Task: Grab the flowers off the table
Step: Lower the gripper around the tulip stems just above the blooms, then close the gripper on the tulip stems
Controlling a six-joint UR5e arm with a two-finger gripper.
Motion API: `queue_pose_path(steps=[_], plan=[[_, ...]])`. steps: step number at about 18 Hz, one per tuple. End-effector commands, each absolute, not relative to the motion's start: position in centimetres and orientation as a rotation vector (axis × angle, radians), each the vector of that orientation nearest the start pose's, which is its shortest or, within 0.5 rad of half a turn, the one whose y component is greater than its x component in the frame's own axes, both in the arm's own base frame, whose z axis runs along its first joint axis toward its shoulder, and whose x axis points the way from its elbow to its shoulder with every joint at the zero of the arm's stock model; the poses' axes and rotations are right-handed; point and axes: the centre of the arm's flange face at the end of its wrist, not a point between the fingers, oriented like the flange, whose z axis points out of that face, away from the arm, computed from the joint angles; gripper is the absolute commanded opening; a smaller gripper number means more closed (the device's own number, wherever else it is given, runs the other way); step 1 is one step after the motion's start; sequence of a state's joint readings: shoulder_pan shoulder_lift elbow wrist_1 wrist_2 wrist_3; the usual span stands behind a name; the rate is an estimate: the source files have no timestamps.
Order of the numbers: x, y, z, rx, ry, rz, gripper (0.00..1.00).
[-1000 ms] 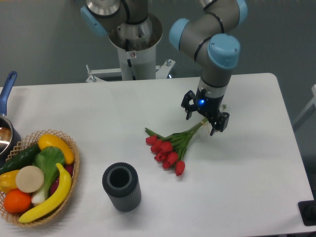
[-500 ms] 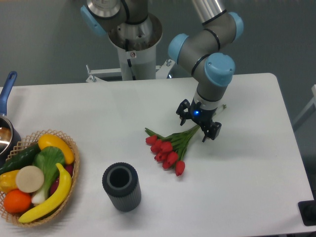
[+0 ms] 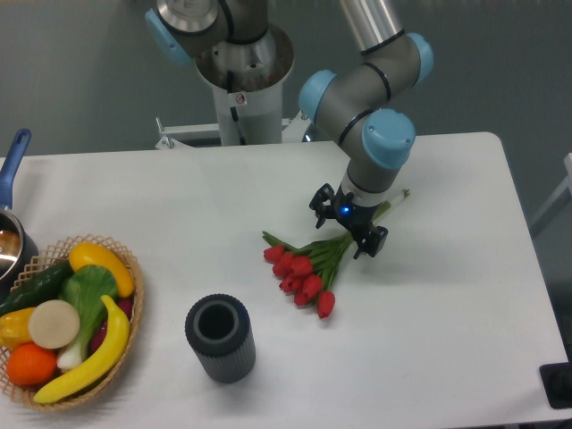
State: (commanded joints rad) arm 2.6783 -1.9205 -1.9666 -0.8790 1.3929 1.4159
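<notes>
The flowers (image 3: 305, 271), a bunch of red tulip buds on green stems, lie on the white table (image 3: 447, 304) near its middle. The stems run up and to the right, and their pale ends (image 3: 399, 196) show beyond the arm. My gripper (image 3: 348, 229) hangs open over the stems, one finger on each side of them, low near the tabletop. Nothing is clamped between the fingers.
A dark ribbed cylinder cup (image 3: 220, 338) stands in front of the flowers, to the left. A wicker basket (image 3: 125, 340) of fruit and vegetables sits at the left edge, with a pot (image 3: 11, 234) with a blue handle behind it. The robot base (image 3: 241, 80) rises at the back.
The gripper has slid left and slightly down along the stems, toward the buds, turning a little as it went. It stays open. The flowers have not moved.
</notes>
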Motion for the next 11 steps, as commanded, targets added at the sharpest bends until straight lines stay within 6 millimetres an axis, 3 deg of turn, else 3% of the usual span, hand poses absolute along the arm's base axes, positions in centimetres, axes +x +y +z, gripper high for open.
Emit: queue_pose_path(steps=[11], plan=[[-41.03,37.15,18.68,-2.954,0.453,-0.166,1.00]])
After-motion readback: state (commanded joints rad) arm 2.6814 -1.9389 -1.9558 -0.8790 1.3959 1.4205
